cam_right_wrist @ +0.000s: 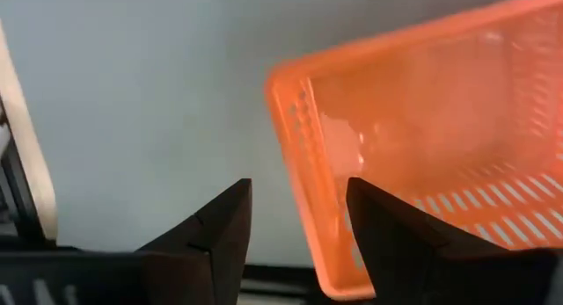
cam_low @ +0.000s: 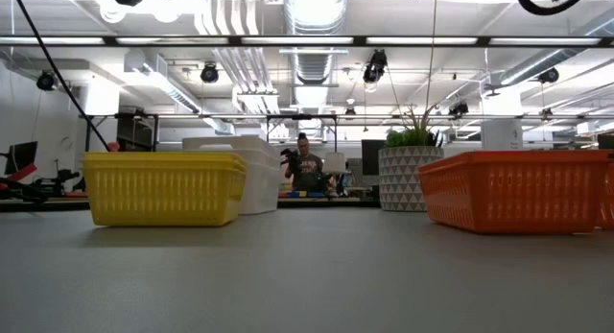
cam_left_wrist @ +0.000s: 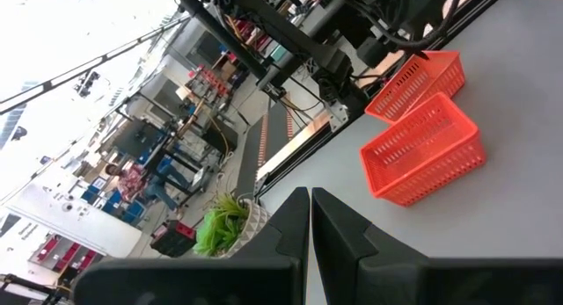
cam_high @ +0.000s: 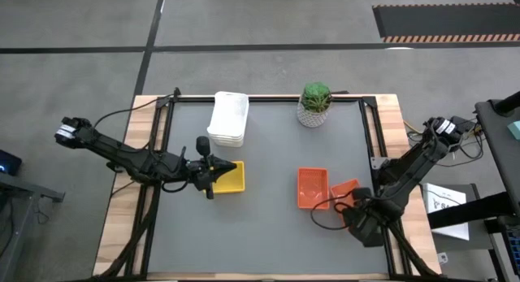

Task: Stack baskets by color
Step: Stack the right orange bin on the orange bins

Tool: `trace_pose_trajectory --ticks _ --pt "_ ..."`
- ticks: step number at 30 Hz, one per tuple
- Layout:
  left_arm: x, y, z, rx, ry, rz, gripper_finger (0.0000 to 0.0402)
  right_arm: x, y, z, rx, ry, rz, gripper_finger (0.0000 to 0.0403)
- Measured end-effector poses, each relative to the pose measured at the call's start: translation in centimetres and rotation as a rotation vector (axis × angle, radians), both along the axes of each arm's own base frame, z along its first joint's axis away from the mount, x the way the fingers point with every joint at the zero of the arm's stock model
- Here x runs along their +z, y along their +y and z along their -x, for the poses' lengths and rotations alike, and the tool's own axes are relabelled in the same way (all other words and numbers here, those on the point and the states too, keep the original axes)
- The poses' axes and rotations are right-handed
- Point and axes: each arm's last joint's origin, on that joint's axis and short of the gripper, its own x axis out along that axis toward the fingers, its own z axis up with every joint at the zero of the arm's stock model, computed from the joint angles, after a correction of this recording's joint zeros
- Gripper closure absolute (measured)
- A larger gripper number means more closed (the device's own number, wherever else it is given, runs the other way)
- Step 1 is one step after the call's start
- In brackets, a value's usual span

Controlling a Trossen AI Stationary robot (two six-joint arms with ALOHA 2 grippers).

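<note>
A stack of white baskets (cam_high: 228,118) stands at the far side. A yellow basket (cam_high: 231,177) sits flat on the table left of centre. One orange basket (cam_high: 312,187) lies right of centre, and a second orange basket (cam_high: 345,189) lies askew beside it. My left gripper (cam_high: 211,171) is shut on nothing, pointing level over the yellow basket's left edge. My right gripper (cam_high: 358,207) points down, open, at the second orange basket (cam_right_wrist: 422,147). Its fingers stand on either side of that basket's near end wall (cam_right_wrist: 303,156), and I see no touch.
A green plant in a white patterned pot (cam_high: 315,104) stands at the far edge, right of the white stack. Black rails and cables run along both side edges of the table. Bare grey mat (cam_high: 260,233) spreads across the near half.
</note>
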Motion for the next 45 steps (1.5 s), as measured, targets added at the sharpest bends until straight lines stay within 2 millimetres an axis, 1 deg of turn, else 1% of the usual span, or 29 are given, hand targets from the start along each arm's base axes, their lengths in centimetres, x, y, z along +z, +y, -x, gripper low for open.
trace_pose_trajectory --ticks 7,11,14,19,20,23,29,31,34,40,43,45 --pt "0.0 0.0 0.0 0.000 0.000 0.000 0.0402 -2.1 -0.2 0.2 -0.036 -0.021 -0.028 0.0235" --pt "0.1 0.0 0.0 0.000 -0.012 0.004 0.0402 -2.7 -0.5 0.4 -0.038 -0.011 -0.016 0.0257" --pt "0.2 0.0 0.0 0.000 -0.021 0.008 0.0402 -2.7 -0.4 0.3 -0.043 -0.015 -0.021 0.0292" --pt "0.2 0.0 0.0 0.000 -0.020 0.007 0.0402 -2.6 -0.3 0.3 -0.088 -0.013 -0.026 0.0377" --pt "0.2 0.0 0.0 0.000 -0.019 0.007 0.0402 -2.6 -0.4 0.3 -0.101 -0.007 -0.027 0.0384" --pt "0.2 0.0 0.0 0.000 -0.020 0.007 0.0402 -2.5 -0.4 0.3 -0.154 -0.003 -0.029 0.0389" --pt "0.2 0.0 0.0 0.000 -0.027 0.009 0.0402 -2.0 -0.9 0.5 -0.199 -0.034 0.005 0.0392" --pt "0.2 0.0 0.0 0.000 -0.027 0.009 0.0402 -1.5 -1.3 0.5 -0.229 -0.023 0.029 0.0392" --pt "0.3 0.0 0.0 0.000 -0.028 0.010 0.0402 -0.1 -1.9 0.3 -0.262 0.001 0.089 0.0393" --pt "0.3 0.0 0.0 0.000 -0.035 0.012 0.0402 3.7 -2.8 -0.9 -0.270 -0.072 0.196 0.0394" --pt "0.3 0.0 0.0 0.000 -0.034 0.011 0.0402 5.2 -3.5 -1.7 -0.315 -0.099 0.214 0.0394" --pt "0.3 0.0 0.0 0.000 -0.035 0.011 0.0402 6.1 -3.9 -2.4 -0.326 -0.148 0.214 0.0394"
